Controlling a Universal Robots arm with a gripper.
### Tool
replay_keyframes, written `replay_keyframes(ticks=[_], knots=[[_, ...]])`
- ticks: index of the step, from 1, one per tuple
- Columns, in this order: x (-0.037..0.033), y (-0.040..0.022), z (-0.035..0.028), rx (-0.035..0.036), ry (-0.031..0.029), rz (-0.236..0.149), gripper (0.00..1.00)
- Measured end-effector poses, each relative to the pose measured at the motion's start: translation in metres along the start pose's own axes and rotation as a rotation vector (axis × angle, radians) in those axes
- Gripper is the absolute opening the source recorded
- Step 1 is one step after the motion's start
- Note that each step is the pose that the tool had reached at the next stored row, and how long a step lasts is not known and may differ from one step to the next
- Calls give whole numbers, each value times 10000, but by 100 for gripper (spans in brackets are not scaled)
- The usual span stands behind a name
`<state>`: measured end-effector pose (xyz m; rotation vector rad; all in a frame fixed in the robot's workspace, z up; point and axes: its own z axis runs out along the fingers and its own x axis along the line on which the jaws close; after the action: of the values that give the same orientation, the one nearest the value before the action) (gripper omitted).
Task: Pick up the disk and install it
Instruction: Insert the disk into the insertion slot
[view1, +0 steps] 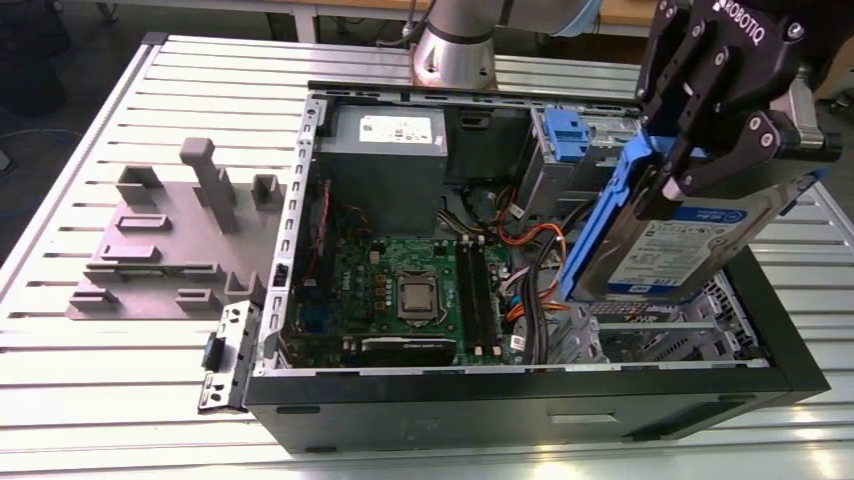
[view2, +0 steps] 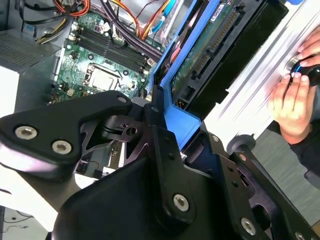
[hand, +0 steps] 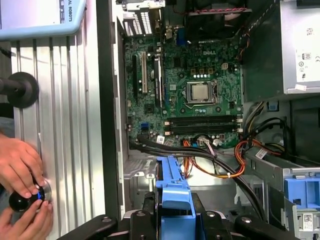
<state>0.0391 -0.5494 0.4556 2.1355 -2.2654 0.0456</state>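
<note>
One disk is in the claw, which is clamped hard on its upper end. I see no slack between the fingers and the blue rails.

- Position: the disk hangs tilted, label outward, over the case at the case's 3 o'clock in the exterior view. The metal bay lies directly under it. I can't tell whether the low corner is clear of the bay.
- Underside: the second wrist view shows the disk's green circuit face and connector strip. The blue rail runs straight down into the claw.
- Hazard: orange and black cables sit at the disk's 9 o'clock, between the board and the bay. In my judgement they are the likeliest snag.
- Spare blue clip stands at the disk's 11 o'clock. It is apart from the disk and I don't expect it to get in the way.
- A hand rests on a knob on the table, outside the case wall.

To do this step well:
- You want the tilt taken out first, so both rails meet the bay guides together. A skewed entry will probably jam.
- Go slow and straight.
- Watch the cable side in the first wrist view.
- Don't loosen the grip until the rails are carried by the bay.
</note>
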Motion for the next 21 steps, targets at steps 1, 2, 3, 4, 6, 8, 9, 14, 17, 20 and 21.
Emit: replay_keyframes(ticks=[1, 2, 3, 4, 6, 8, 9, 14, 17, 20, 21], knots=[[1, -8, 4, 1, -1, -29, 36], [1, -16, 7, 2, -1, -55, 36], [1, -24, 10, 3, -1, -79, 36], [2, -31, 14, 4, -3, -101, 36], [3, -47, 18, 5, -1, -129, 36], [2, -67, 20, 6, -1, -144, 36], [2, -77, 22, 6, -3, -148, 36], [1, -111, 29, 7, -2, -162, 36], [1, -112, 30, 7, -1, -160, 36], [1, -112, 30, 6, -2, -161, 36], [1, -112, 30, 7, -2, -161, 36]])
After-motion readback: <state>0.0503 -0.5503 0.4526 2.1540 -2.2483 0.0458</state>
